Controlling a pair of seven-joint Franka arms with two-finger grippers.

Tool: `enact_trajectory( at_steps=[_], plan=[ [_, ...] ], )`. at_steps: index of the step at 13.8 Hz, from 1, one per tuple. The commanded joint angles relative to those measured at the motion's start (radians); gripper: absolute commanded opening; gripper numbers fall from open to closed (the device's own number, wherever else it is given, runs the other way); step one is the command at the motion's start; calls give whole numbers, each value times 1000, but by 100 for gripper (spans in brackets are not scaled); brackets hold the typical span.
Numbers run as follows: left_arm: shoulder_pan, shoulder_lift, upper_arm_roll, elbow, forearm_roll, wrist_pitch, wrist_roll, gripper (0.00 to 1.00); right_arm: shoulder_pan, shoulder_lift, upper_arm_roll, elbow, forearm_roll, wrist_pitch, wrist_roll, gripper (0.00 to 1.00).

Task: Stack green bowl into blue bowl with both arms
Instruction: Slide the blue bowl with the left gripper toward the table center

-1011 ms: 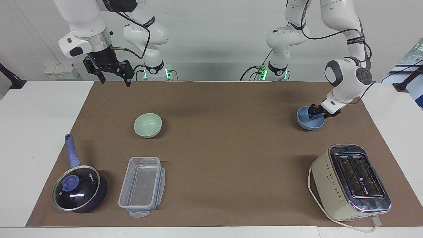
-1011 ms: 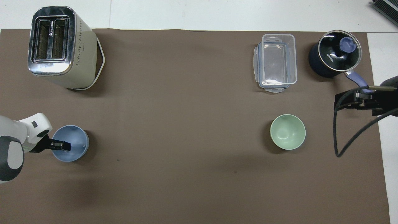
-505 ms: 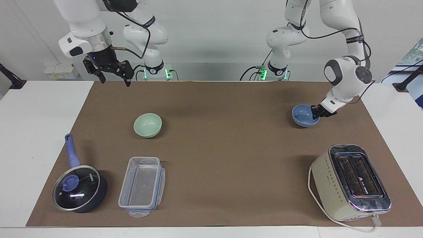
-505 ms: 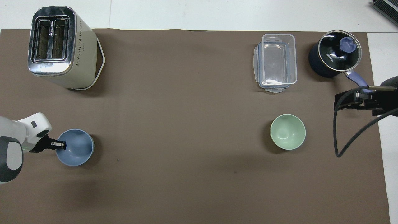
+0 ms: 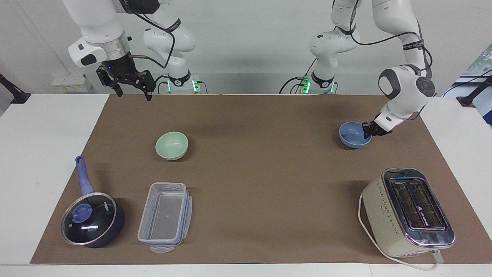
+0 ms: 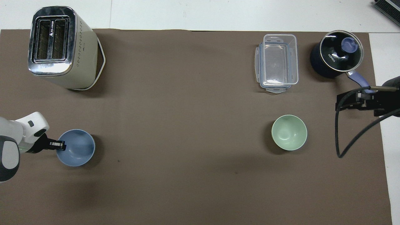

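The blue bowl (image 5: 353,135) sits at the left arm's end of the brown mat; it also shows in the overhead view (image 6: 77,147). My left gripper (image 5: 368,131) (image 6: 58,144) is at its rim on the side toward the table's end, one finger inside and one outside, shut on the rim. The green bowl (image 5: 172,145) (image 6: 289,132) stands upright and alone toward the right arm's end. My right gripper (image 5: 132,91) (image 6: 338,104) waits open and empty, high over that end of the mat.
A cream toaster (image 5: 408,212) with its cord stands farther from the robots than the blue bowl. A clear plastic container (image 5: 165,216) and a dark lidded pot with a blue handle (image 5: 92,219) lie farther from the robots than the green bowl.
The blue bowl has shifted a little toward the table's middle. My left gripper went from open to shut at the bowl's rim. The right arm has not moved.
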Motion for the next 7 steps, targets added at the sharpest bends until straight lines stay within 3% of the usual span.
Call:
enact_trajectory(
  at_steps=[1, 7],
  plan=[
    [25, 59, -5, 128, -29, -144, 14, 0, -11, -25, 4, -30, 7, 15, 8, 100],
    [13, 56, -5, 302, -30, -354, -2, 0, -11, -25, 1, -30, 7, 15, 6, 100]
  ],
)
